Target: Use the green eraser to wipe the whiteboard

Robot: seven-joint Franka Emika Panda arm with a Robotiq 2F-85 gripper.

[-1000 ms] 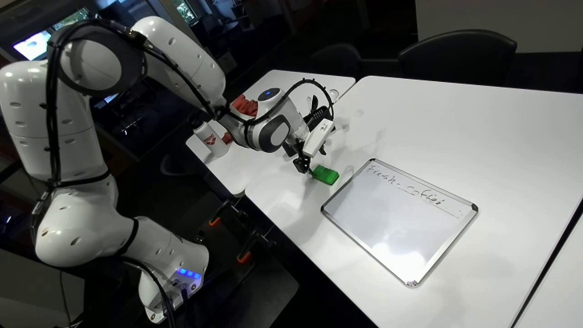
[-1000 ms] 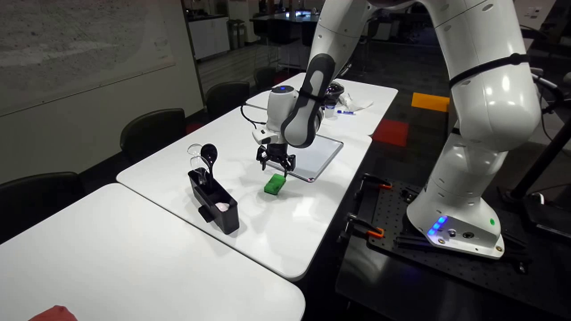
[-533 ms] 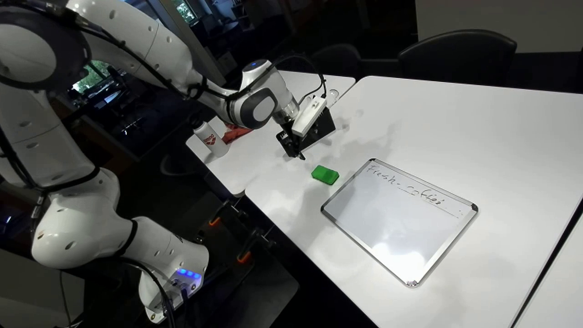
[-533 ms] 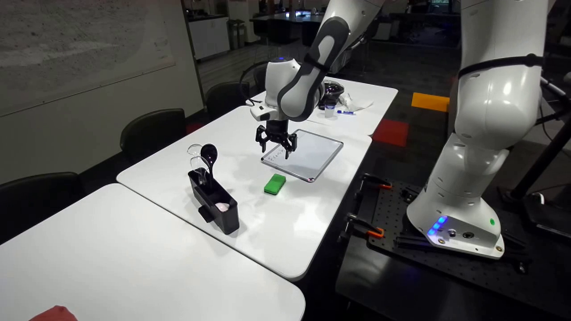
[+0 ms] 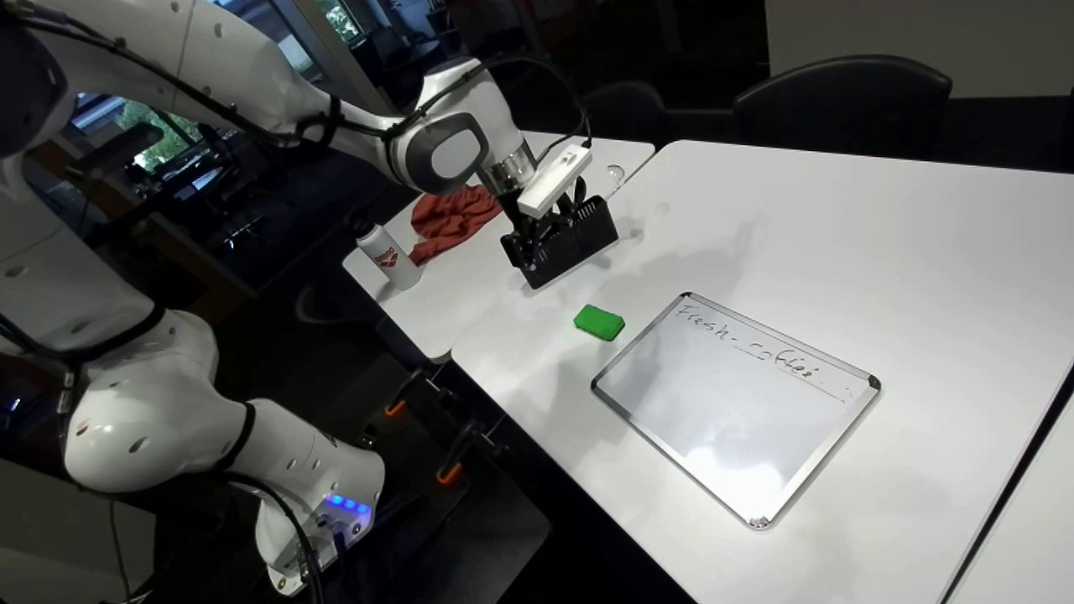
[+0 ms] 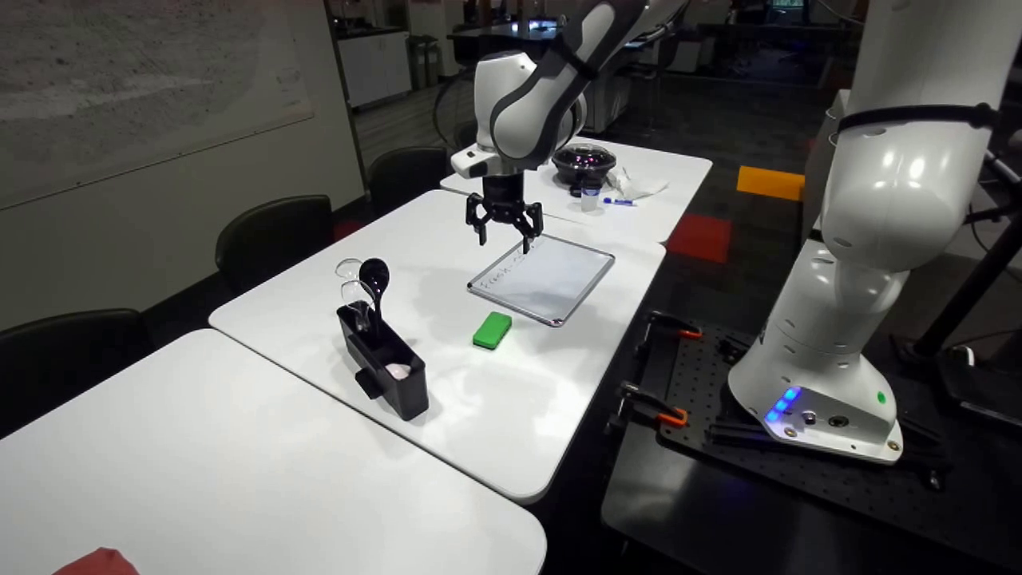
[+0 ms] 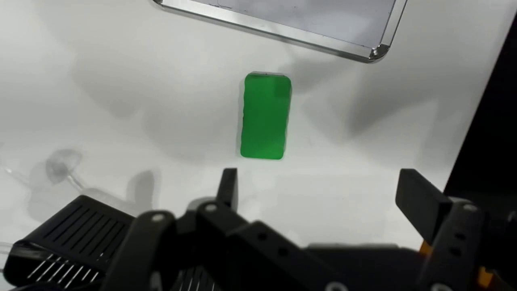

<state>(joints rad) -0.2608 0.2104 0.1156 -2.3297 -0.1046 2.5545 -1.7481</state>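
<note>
The green eraser (image 5: 599, 322) lies flat on the white table near a short edge of the whiteboard (image 5: 730, 419); a strip of table separates them. The eraser also shows in the other views (image 6: 492, 330) (image 7: 266, 116). The whiteboard (image 6: 551, 279) lies flat and bears handwriting along one long side; only one edge and a corner of it show in the wrist view (image 7: 343, 24). My gripper (image 6: 504, 241) is open and empty, raised well above the table. In the wrist view the fingers (image 7: 318, 171) stand wide apart, with the eraser beyond them, toward the left finger.
A black container (image 6: 387, 363) with spoons stands near the eraser, also in the wrist view (image 7: 80, 230). A white bottle (image 5: 388, 258) and red cloth (image 5: 453, 220) lie on the adjoining table. A bowl (image 6: 583, 162), cup (image 6: 589, 197) and blue marker (image 6: 619, 202) are at the far end.
My open gripper has risen from close above the eraser to well above the table, and the arm has drawn up with it. The eraser and whiteboard have not moved.
</note>
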